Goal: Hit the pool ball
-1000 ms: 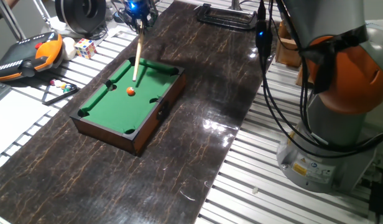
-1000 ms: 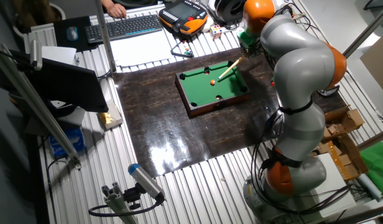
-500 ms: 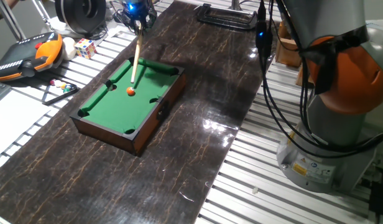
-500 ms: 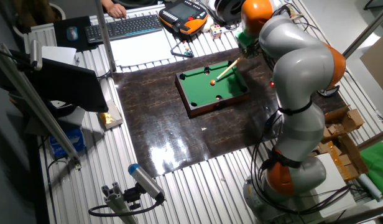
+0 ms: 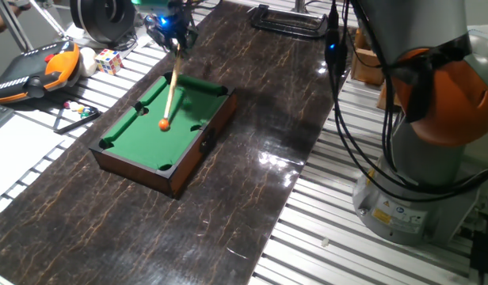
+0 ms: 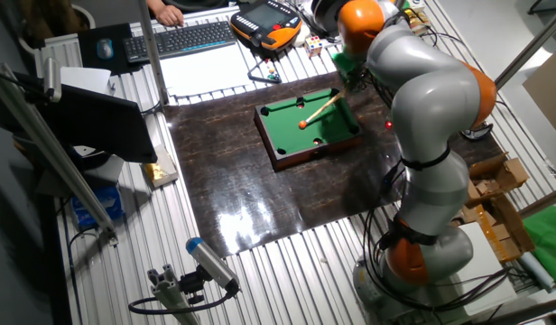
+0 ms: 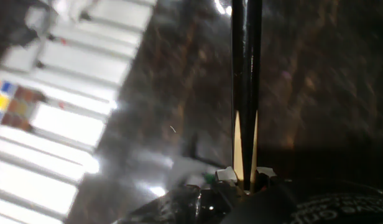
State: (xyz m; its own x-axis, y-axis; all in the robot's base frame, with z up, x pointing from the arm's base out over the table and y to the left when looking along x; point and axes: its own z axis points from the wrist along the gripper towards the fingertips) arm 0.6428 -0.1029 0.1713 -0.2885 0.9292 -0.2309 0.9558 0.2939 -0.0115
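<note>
cue tip meets the pool ball on the green felt

the gripper (image 5: pixel 174 30) has its fingers clamped on the butt of the cue (image 5: pixel 169 85), which slants down over the far rail of the miniature pool table (image 5: pixel 198 138). the pool ball (image 5: pixel 163 124) sits near the middle of the felt, touching or just beside the cue tip; the other fixed view shows the same at (image 6: pixel 302 125). to strike well, the arm should push straight along the cue's own line, keep the tip low and centred on the ball, and stop short of digging into the felt. the hand view is blurred, showing the dark shaft.
</note>
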